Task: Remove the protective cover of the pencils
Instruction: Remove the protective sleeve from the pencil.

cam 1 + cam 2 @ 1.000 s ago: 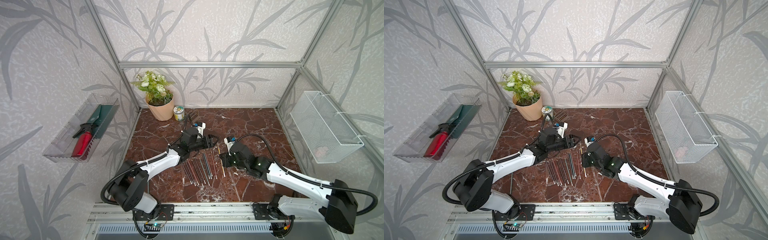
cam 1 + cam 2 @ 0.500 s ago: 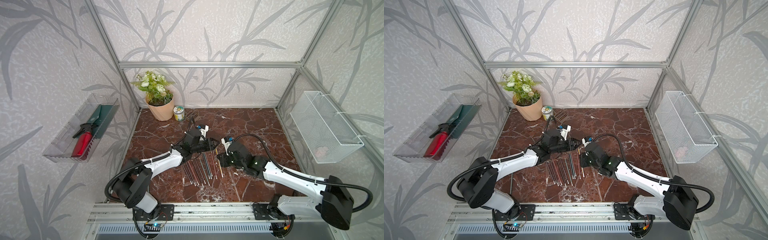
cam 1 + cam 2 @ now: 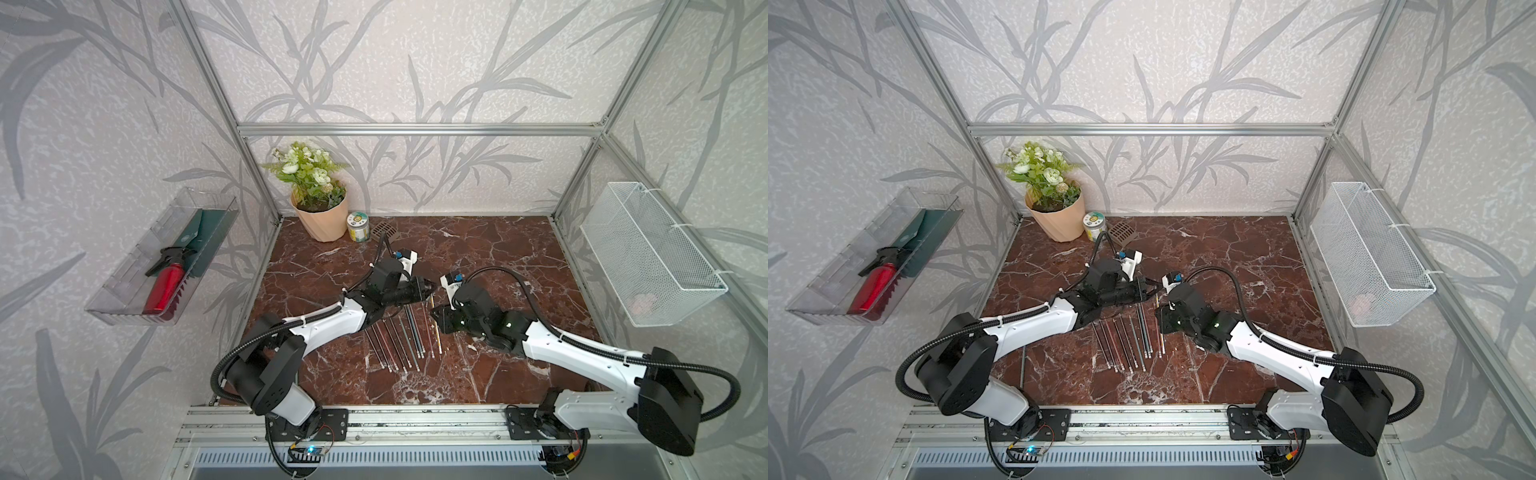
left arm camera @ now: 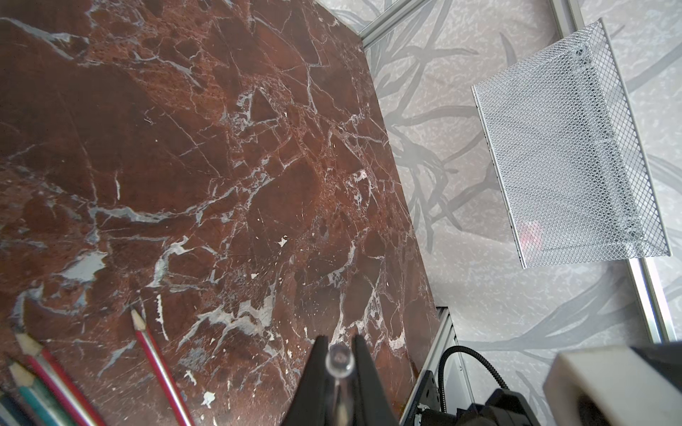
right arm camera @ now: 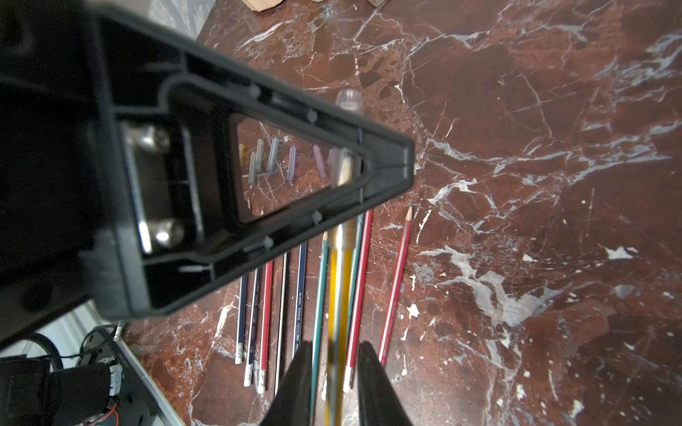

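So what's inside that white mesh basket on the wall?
In the white mesh basket a small pinkish thing lies near one end of the floor. The mesh blurs it, so what it is stays unclear.

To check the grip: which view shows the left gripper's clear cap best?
The right wrist view: the clear cap shows side-on in the left gripper. The left wrist view shows only its blurred end. In both top views it is too small.
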{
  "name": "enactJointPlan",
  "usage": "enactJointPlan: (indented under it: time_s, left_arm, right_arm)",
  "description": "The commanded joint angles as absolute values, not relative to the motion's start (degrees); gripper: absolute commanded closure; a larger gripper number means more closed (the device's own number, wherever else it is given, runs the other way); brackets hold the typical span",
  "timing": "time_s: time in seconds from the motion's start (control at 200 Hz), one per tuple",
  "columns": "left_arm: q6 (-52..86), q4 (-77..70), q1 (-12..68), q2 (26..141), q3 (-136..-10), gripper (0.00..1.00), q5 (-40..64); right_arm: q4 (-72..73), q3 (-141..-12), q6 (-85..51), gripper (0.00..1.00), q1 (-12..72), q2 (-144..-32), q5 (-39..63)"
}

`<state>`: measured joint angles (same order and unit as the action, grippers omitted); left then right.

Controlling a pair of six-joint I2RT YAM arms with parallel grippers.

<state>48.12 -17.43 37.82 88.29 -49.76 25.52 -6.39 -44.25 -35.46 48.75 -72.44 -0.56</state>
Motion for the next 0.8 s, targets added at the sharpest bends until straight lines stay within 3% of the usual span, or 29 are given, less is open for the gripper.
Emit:
enactJointPlan:
  time_s: [0.0, 0.17, 0.32, 0.415, 0.795]
  left_arm:
    - [47.96, -17.09, 38.01, 88.25, -51.78, 0.93, 25.23]
    - [47.9, -16.57, 37.96, 88.01, -51.93, 0.94, 25.22]
    - [47.64, -15.96, 37.93, 87.8, -51.97, 0.95, 24.81]
    - [47.22, -15.17, 37.83, 87.64, -52.03, 0.95, 24.11]
    - [46.76, -13.72, 36.79, 85.6, -51.5, 0.98, 22.7]
  right_arm:
    - [-5.37, -46.15, -35.59, 0.67, 49.02, -73.4, -0.24]
    - [-4.8, -46.67, -35.65, 0.68, 49.01, -75.56, 0.15]
    - [-4.38, -46.46, -35.69, 0.9, 49.04, -75.99, 1.1]
    - [-4.37, -45.76, -35.41, 0.97, 49.13, -74.96, 0.95]
    - [-4.22, -44.15, -34.8, 1.0, 50.5, -73.48, 1.41]
